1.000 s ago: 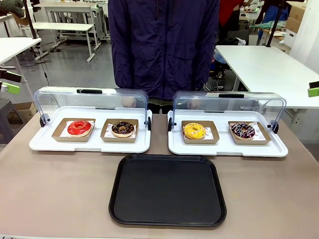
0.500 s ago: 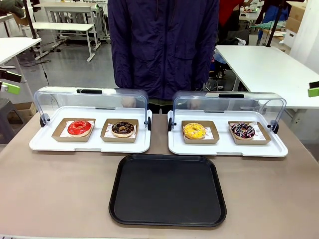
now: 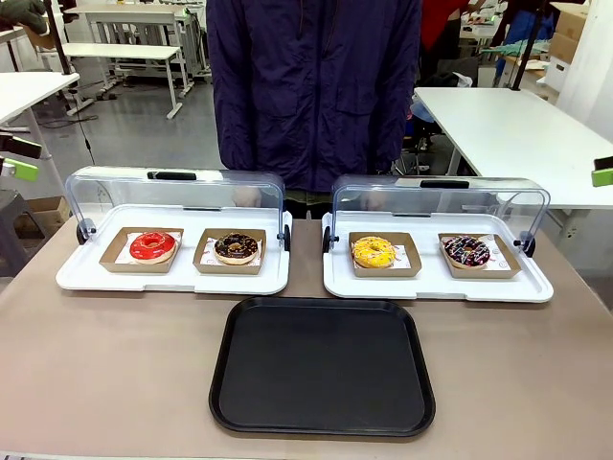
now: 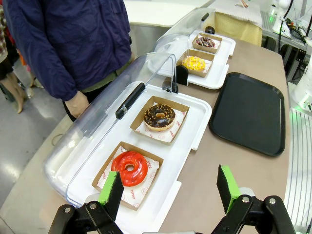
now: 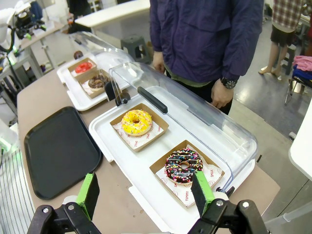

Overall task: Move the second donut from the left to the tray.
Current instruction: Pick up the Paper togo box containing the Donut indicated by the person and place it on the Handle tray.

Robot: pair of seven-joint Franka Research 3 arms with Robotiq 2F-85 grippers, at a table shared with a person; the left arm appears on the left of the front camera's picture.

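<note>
Well, nothing done yet: choc donut (image 3: 236, 247) sits in its cardboard dish (image 3: 206, 264) on left white tray (image 3: 86, 279), apart from bare black tray (image 3: 321, 369). L gripper (image 4: 169, 183) & R gripper (image 5: 145, 185) both gape wide, empty. Grab, lift, place all remain.

Site: open lab or workshop hall. Evidence: several plain white work tables (image 3: 508, 134) on a bare grey floor (image 3: 144, 134), cardboard boxes (image 3: 573, 21) at the back, a grey stool (image 5: 138, 46) beside a bench, 1 person (image 3: 316, 86) standing in an outdoor jacket.
</note>
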